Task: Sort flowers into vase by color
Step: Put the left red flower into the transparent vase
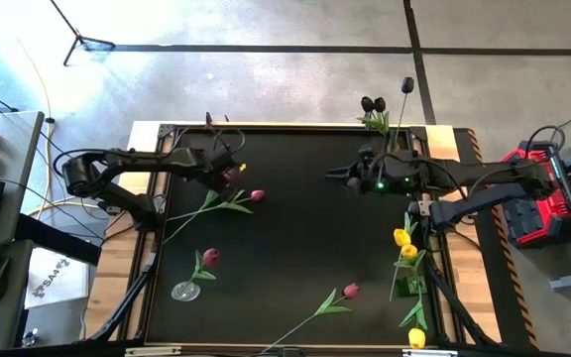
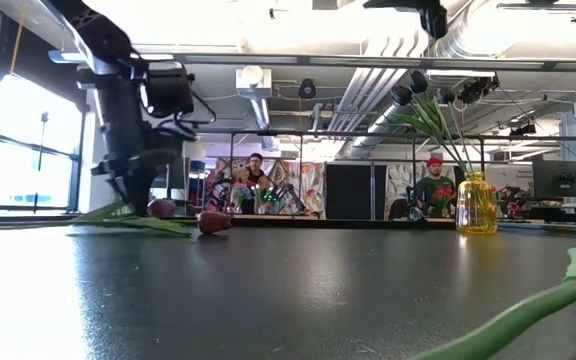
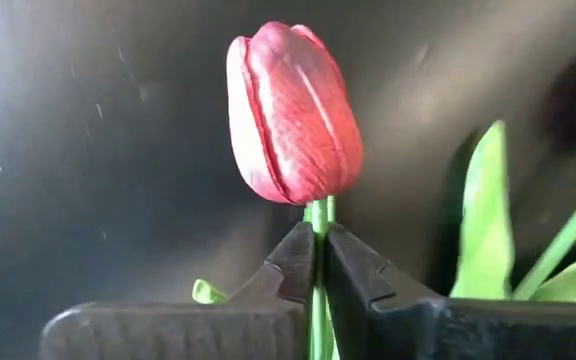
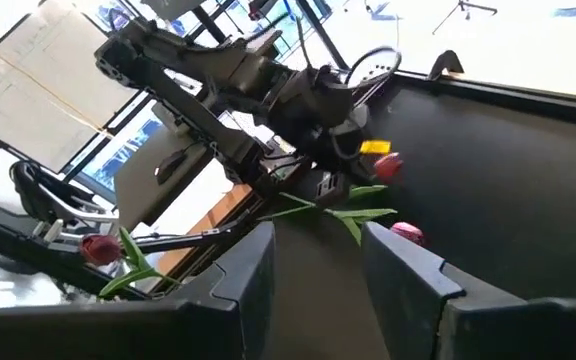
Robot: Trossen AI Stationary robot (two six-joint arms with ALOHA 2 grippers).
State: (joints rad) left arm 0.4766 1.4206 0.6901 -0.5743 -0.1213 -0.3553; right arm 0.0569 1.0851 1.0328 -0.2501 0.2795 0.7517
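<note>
A pink tulip [image 3: 293,115] lies on the black table at the far left, and my left gripper [image 1: 228,175] is shut on its stem from above. A second pink tulip [image 1: 257,195] lies beside it, and their stems run toward the near left. Another pink tulip [image 1: 209,256] stands in a clear vase [image 1: 186,291], and one more [image 1: 350,291] lies near the front edge. Dark tulips [image 1: 370,103] stand in a yellow vase [image 2: 476,205] at the far edge. Yellow tulips [image 1: 404,243] stand at the right edge. My right gripper [image 4: 318,260] hangs open above the table's far right. My left gripper pinches the thin green stem [image 3: 318,215] just below the pink head, between its two fingertips. The fingers [image 3: 293,262] come from above, pointing steeply down, and lie across the stem. In the low view the head [image 2: 161,208] rests at table level beside the fingers.
The middle of the black table [image 1: 305,228] is bare. Wooden borders and the arms' bases flank the mat on the left and right. Another yellow tulip [image 1: 416,337] sits at the near right corner. People show in the room beyond the far edge.
</note>
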